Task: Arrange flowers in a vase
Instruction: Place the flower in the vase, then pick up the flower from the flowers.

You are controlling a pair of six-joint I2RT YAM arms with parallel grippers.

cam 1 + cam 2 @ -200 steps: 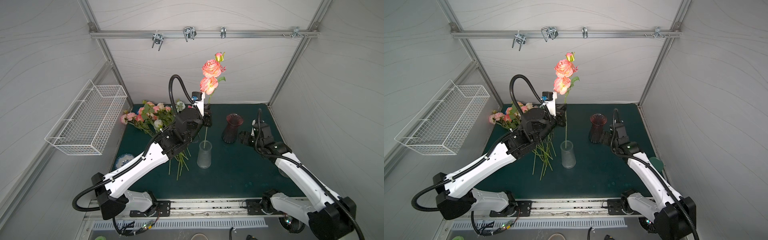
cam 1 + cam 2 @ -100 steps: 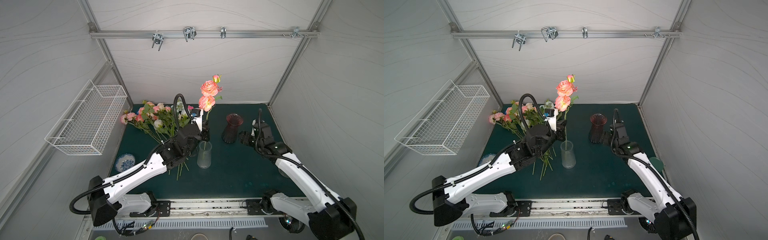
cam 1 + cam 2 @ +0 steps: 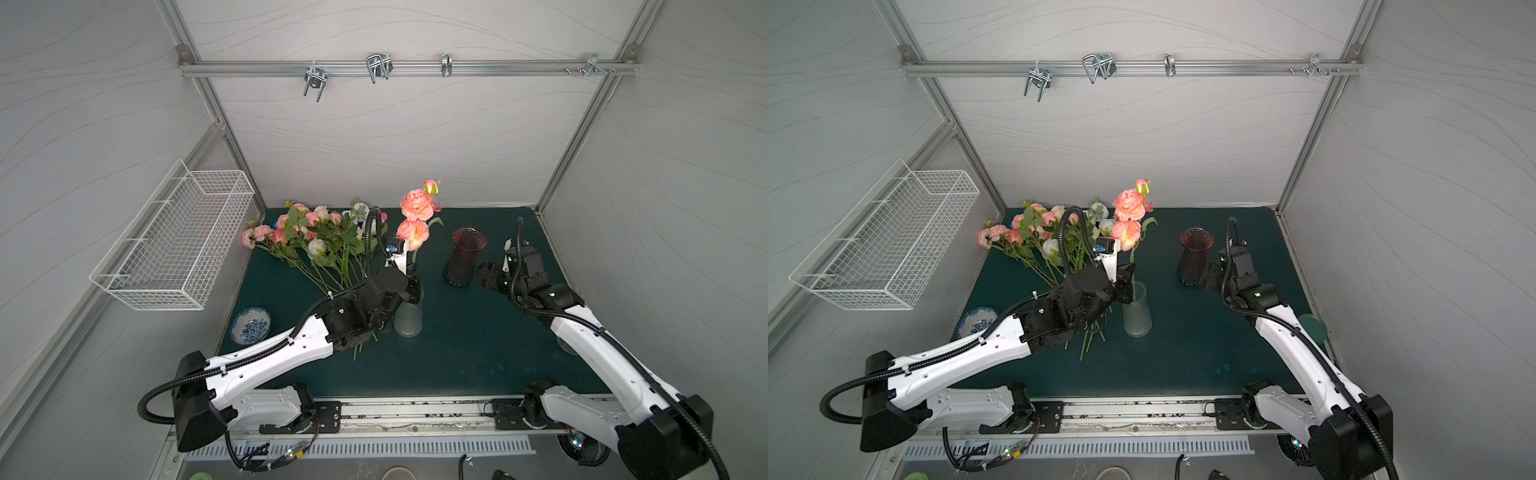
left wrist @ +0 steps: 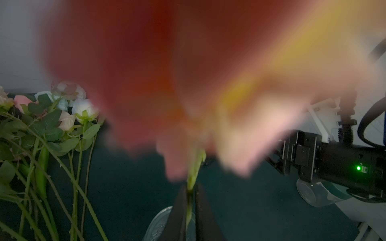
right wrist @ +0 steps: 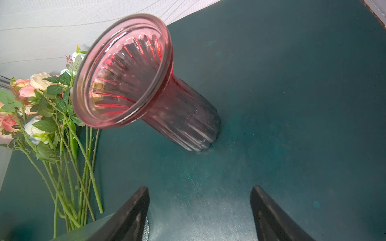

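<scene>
Both top views are lit evenly and diffusely. Soft shadow is cast on the green mat (image 3: pixel 478 353) beside the clear vase (image 3: pixel 409 320). Frame rails (image 3: pixel 498 68) are straight. Left wrist view is dimmed, smothered by an unfocused peach bloom (image 4: pixel 146 73) above that vase. Right wrist view is rendered sharp.

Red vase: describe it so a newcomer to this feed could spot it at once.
On the dark green table mat, look to the back, on the right arm's side, where the open right gripper points. The red vase stands there upright and empty. Unlike the clear vase at mid-table, which holds a peach flower, it is dark ribbed glass with a flared rim.
</scene>
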